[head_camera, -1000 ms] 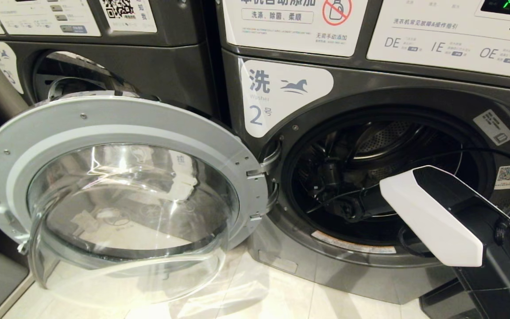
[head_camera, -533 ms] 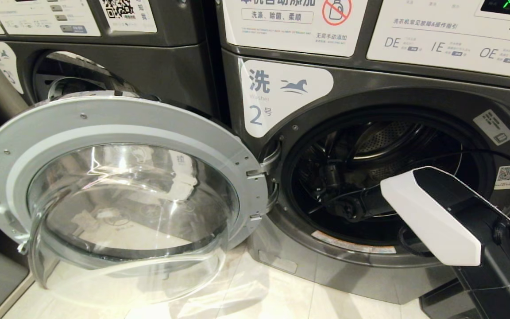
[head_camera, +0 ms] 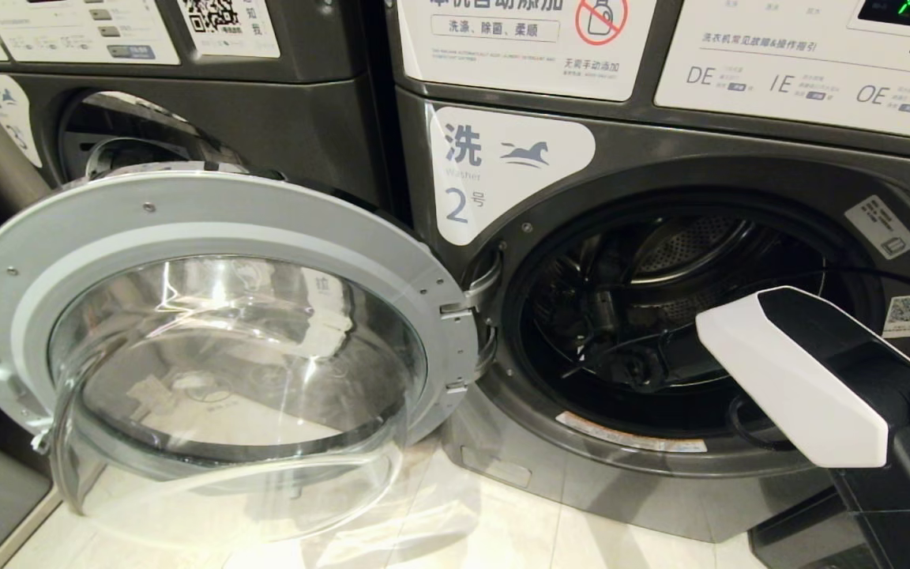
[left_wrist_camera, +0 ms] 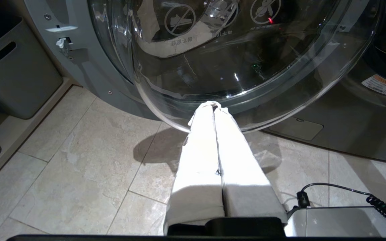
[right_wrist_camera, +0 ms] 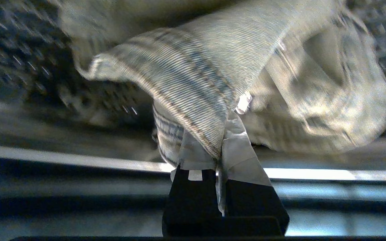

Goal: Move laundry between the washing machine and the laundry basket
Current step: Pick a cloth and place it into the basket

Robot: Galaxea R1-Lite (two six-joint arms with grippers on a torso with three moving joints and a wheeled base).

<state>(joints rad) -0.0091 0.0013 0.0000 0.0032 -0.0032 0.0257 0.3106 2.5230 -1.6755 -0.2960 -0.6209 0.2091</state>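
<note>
Right end effector clamped on laundry inside washing machine no. 2.

Door swung fully open, glass bowl facing out; right arm reaches through the opening. Right end effector is pinched shut on a fold of laundry, which lies crumpled just past the fingertips against the perforated drum, long axis crosswise to the fingers. Left end effector clenched empty, over floor tiles, tips just before the door glass.

the washing machine mouth gapes open; its swung-out door blocks the left side, right arm reaches into the opening.
</note>
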